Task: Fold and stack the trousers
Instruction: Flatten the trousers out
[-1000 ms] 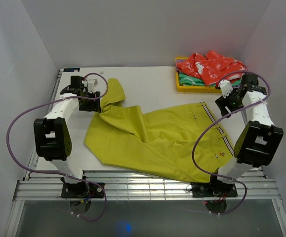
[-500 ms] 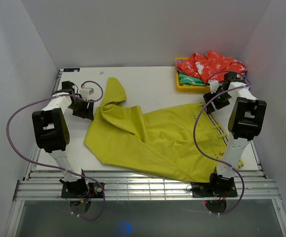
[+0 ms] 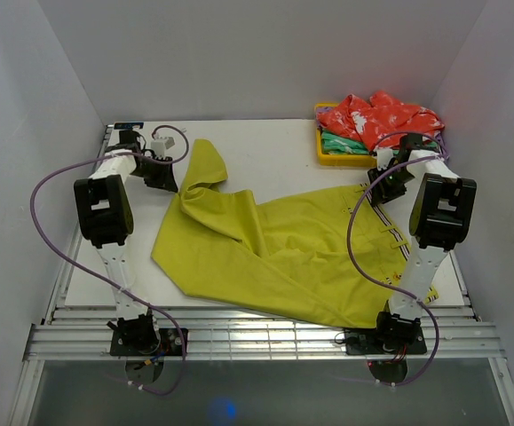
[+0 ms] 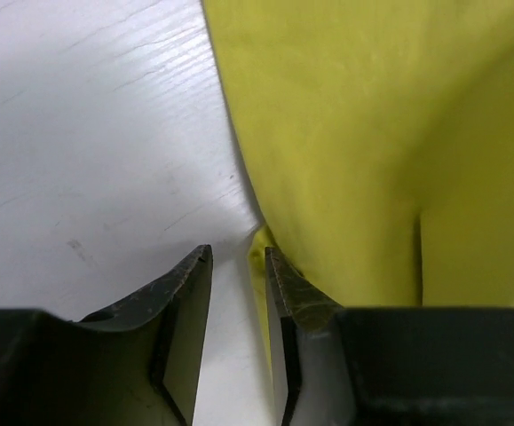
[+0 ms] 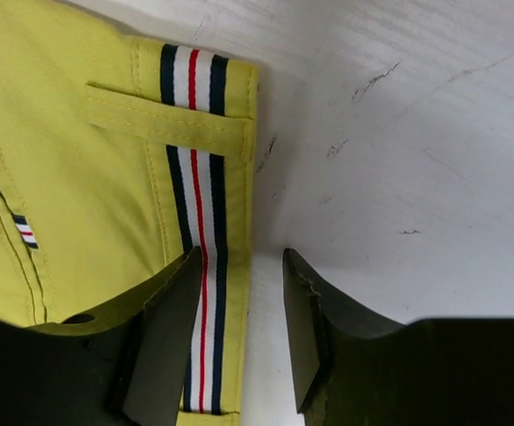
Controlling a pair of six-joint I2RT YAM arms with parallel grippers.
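Far across table [image 3: 265, 146] | left fingers [image 4: 185, 302] low beside trousers [image 3: 274, 240] | right fingers [image 5: 172, 328] straddling waistband [image 5: 194, 204]

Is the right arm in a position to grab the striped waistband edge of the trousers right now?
Probably yes. The right claw sits low over the table with its jaws apart, and the striped waistband of the trousers has its edge in the gap; nothing blocks it.

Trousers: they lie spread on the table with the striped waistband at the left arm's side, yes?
No. The trousers do lie spread on the table, but the striped waistband is at the right arm's side, its edge between the parted jaws of the right hand. The right wrist view shows it.
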